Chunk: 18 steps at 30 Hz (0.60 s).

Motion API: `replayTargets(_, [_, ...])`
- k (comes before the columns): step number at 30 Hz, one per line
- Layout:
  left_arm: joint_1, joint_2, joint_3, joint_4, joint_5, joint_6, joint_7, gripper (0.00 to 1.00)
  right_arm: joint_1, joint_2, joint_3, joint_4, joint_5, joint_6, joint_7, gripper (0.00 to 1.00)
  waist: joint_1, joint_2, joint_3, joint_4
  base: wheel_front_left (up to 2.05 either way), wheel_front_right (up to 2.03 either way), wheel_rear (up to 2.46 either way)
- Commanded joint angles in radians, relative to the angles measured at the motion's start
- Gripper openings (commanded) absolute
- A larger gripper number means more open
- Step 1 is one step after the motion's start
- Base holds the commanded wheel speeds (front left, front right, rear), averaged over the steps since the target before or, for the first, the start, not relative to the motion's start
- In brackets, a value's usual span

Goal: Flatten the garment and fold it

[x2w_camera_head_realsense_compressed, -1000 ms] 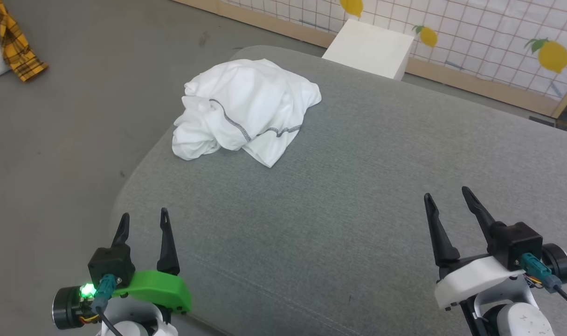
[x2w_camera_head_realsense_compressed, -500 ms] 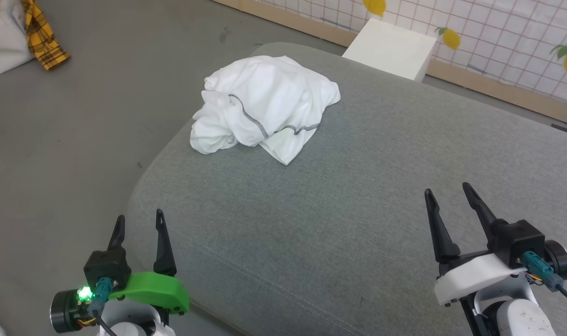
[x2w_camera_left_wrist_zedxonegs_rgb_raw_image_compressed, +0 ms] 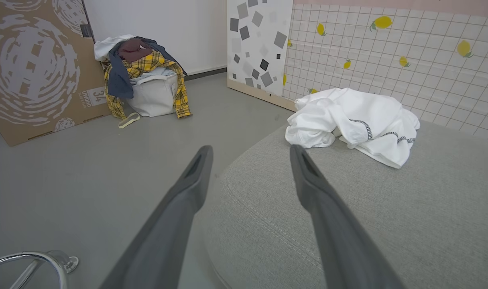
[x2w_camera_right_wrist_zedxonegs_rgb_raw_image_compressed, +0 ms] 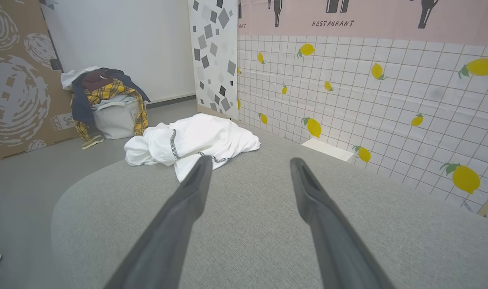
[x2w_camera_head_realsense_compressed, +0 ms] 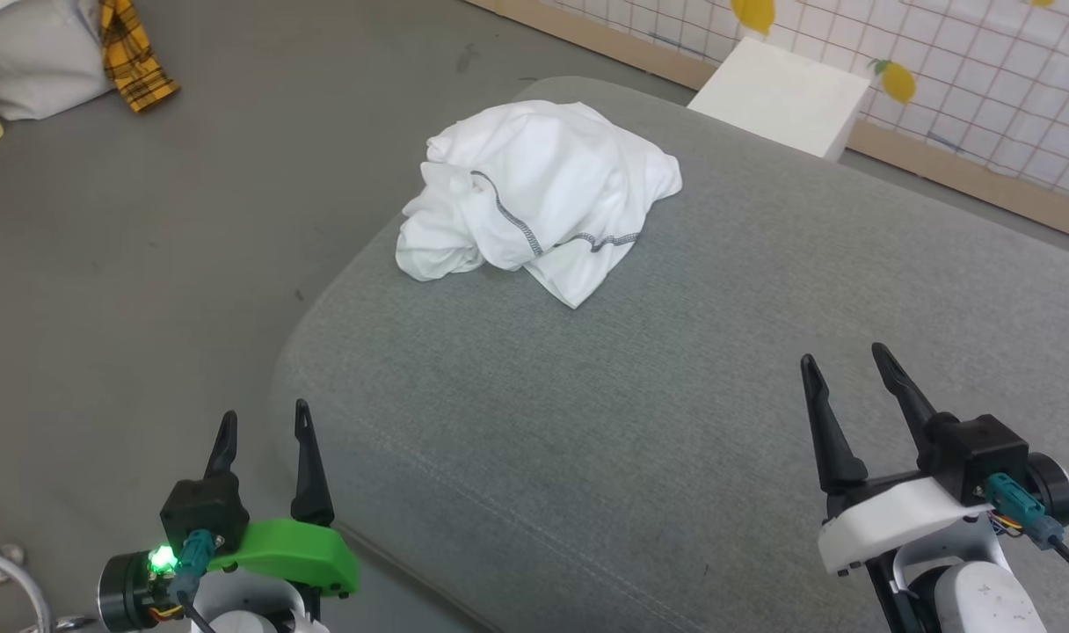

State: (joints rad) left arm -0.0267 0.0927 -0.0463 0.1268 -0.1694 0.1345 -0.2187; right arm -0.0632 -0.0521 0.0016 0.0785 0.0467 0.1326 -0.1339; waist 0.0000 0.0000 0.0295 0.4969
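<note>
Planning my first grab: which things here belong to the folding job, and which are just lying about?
Job: garment, crumpled on the grey cushion; left gripper and right gripper, both open.
Lying about: white box, basket of clothes, cardboard sheet.

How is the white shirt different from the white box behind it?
The shirt is a soft, crumpled heap full of folds. The box has flat faces and straight edges.
The shirt carries dark zigzag stitching, while the box is plain.
The shirt lies on the grey cushion. The box stands past the cushion's far edge, by the lemon-patterned wall.
Both are white.
</note>
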Motion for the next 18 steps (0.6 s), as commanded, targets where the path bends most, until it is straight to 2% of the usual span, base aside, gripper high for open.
replayTargets(1, [-0.021, 0.009, -0.005, 0.006, -0.010, 0.011, -0.010, 1.00, -0.021, 0.001, -0.001, 0.004, 0.008, -0.002, -0.013, 1.00, 0.0000, 0.0000, -0.002, 0.009, 0.00, 0.00, 0.00])
replayTargets(11, [-0.073, 0.031, -0.019, 0.028, -0.036, 0.005, -0.020, 1.00, -0.032, 0.002, 0.007, 0.014, 0.019, -0.002, -0.030, 1.00, 0.0000, 0.0000, 0.011, 0.030, 0.00, 0.00, 0.00])
replayTargets(18, [-0.255, 0.054, -0.025, 0.079, -0.105, -0.053, 0.060, 1.00, -0.054, 0.002, -0.005, -0.011, 0.007, -0.002, -0.025, 1.00, 0.0000, 0.0000, 0.075, 0.036, 0.00, 0.00, 0.00])
